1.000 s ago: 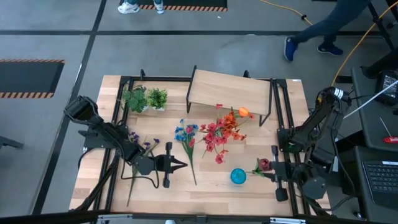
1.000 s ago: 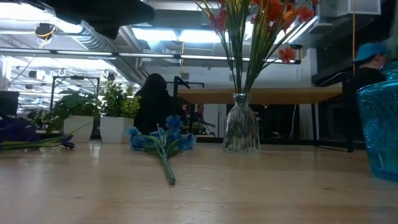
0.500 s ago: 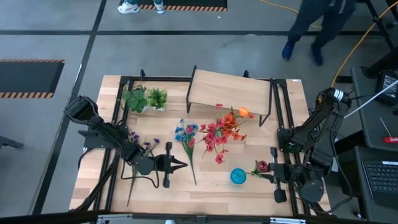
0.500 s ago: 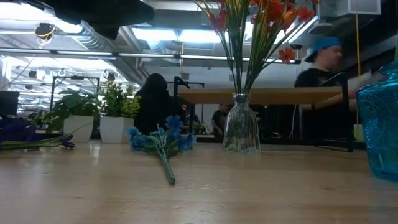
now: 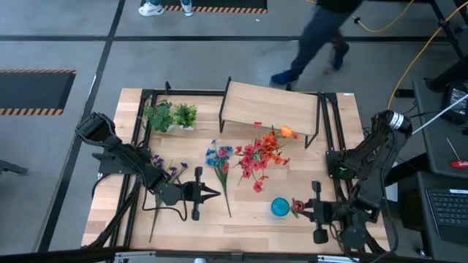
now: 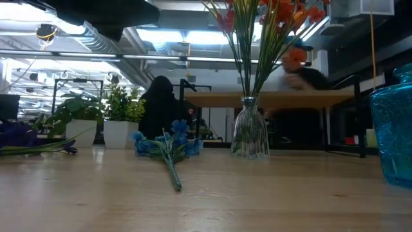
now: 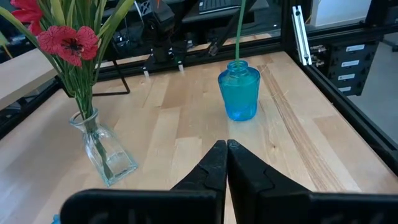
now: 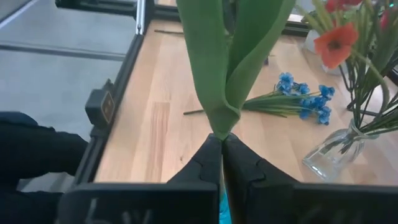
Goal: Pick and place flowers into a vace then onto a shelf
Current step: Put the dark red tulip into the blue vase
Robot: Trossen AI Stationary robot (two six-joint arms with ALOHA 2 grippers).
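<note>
From above, the right gripper (image 5: 301, 210) is clenched on a red-bloomed flower (image 5: 295, 207) just beside the blue vase (image 5: 280, 207). In the left wrist view, the left gripper (image 7: 226, 147) is pinched shut and empty, and that flower's stem (image 7: 239, 31) stands upright in the vase. In the right wrist view, its green leaves (image 8: 233, 62) rise straight from the closed fingertips, while blue flowers (image 8: 292, 99) lie flat on the table (image 8: 161, 118).

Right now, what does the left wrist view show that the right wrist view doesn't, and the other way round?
Only the left wrist view shows the blue vase with a green stem rising from its neck, and the shut left hand holding nothing. Only the right wrist view shows the bunch of blue flowers lying flat on the table, and the right hand shut on a green stem. Both show the clear glass vase with red flowers in it.
</note>
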